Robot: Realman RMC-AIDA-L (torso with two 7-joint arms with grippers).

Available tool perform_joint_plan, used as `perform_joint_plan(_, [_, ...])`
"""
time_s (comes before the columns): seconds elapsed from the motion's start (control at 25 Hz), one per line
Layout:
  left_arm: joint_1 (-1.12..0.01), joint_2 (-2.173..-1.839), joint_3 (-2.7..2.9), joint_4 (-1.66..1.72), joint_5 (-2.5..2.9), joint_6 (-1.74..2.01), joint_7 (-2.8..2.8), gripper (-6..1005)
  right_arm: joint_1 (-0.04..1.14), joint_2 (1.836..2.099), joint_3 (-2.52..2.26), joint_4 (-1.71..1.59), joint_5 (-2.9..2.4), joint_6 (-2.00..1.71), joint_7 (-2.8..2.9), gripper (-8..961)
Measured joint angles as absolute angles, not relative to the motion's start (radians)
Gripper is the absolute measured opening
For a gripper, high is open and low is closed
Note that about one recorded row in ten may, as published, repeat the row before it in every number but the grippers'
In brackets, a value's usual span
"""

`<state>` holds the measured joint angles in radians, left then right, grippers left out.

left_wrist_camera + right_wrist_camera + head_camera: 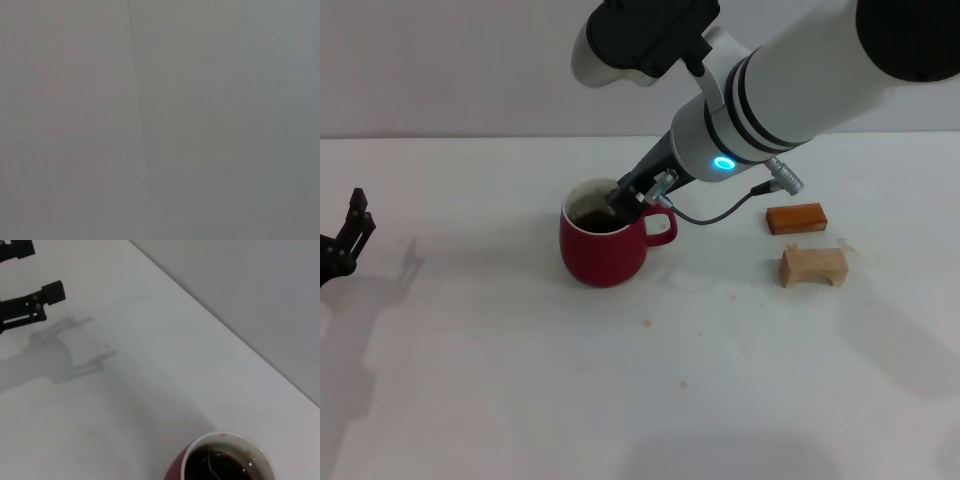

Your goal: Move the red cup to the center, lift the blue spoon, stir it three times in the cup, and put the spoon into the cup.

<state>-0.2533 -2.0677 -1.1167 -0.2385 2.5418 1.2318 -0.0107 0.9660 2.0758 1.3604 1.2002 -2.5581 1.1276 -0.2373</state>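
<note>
The white tabletop (520, 400) is seen bearing everything, and places below are given relative to the dark red, pot-bellied ceramic mug (605, 245), the red cup of the task, which stands upright near the middle of the table with its loop handle turned toward the robot's right. A dark liquid is seen inside its white interior in the right wrist view (220, 460).

The large white right arm is reached down over the mug, and the right gripper (632, 195) is held just above the rim, its tips dipped at the mouth on the handle side. How far its fingers are parted cannot be told, since they are crowded against the rim. The slim blue spoon (214, 466) is made out only as a faint thin curved line within the liquid; whether it is gripped or merely resting in the cup cannot be told.

Well apart from the mug, on its handle side, an orange-brown rectangular block (796, 218) is laid, with a pale wooden block (813, 267) just beside it. Far off on the opposite side, the black left gripper (342, 245) is parked at the table edge with its fingers spread.

The risk is judged to lie in sideways contact: if the rim is pushed by the gripper tips during stirring, the mug could be slid or tipped and liquid spilled.
</note>
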Motion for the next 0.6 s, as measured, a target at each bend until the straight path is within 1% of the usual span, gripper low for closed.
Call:
perform_joint_plan(0.32, [-0.249, -2.068, -1.117, -0.239, 2.542, 1.232, -0.010, 855, 0.952, 2.073, 1.366, 1.223, -2.563, 1.136, -0.237, 181])
perform_joint_plan(0.48, [-0.248, -2.068, -1.117, -0.238, 2.540, 1.232, -0.010, 855, 0.918, 2.073, 1.382, 1.293, -2.684, 1.103, -0.225, 332])
perform_joint_plan(0.56, [-0.248, -2.068, -1.118, -0.237, 2.537, 1.231, -0.010, 855, 0.869, 2.076, 1.369, 1.357, -2.810, 1.026, -0.207, 408])
perform_joint_plan(0.6, [-0.248, -2.068, -1.120, -0.236, 2.537, 1.229, -0.011, 855, 0.840, 2.076, 1.359, 1.388, -2.855, 0.980, -0.199, 425])
